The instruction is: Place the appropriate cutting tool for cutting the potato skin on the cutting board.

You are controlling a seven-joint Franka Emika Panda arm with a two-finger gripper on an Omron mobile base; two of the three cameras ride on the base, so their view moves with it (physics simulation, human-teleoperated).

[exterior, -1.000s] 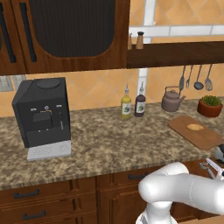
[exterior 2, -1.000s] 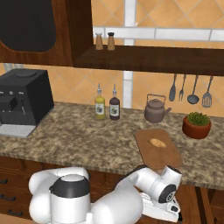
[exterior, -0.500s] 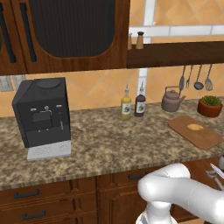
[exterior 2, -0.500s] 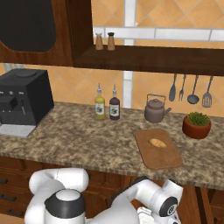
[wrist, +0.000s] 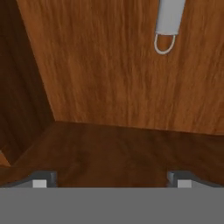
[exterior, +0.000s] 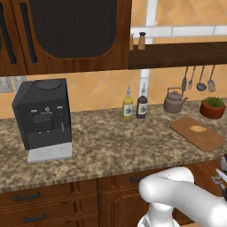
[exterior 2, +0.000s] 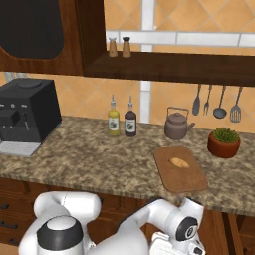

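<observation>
— What is seen nearest, and how is the gripper set?

— In the hand view two dark fingertips are seen at 7 and 5 o'clock, set wide apart with nothing between them; the jaws are spread and no object is held. A wooden floor and wooden walls are seen just beyond, as of a drawer's inside; a slim pale tool with a wire loop at its end is seen at 1 o'clock, well apart from the fingertips, and its type cannot be told. In the left base view a part of the hand is glimpsed at 4 o'clock, below the counter's front edge.

— And where are the task's things placed?

— On the speckled counter the cutting board is laid flat, at 3 o'clock in the left base view; the potato is rested on its far half, touching it. No tool is seen on the board.

— What is found farther back?

— A grey kettle is stood behind the board, with a potted plant to its right; two bottles are stood side by side at 12 o'clock; a black coffee machine is set at 9 o'clock. Dark utensils are hung on the tiled wall; two shakers are kept on the shelf above.
</observation>
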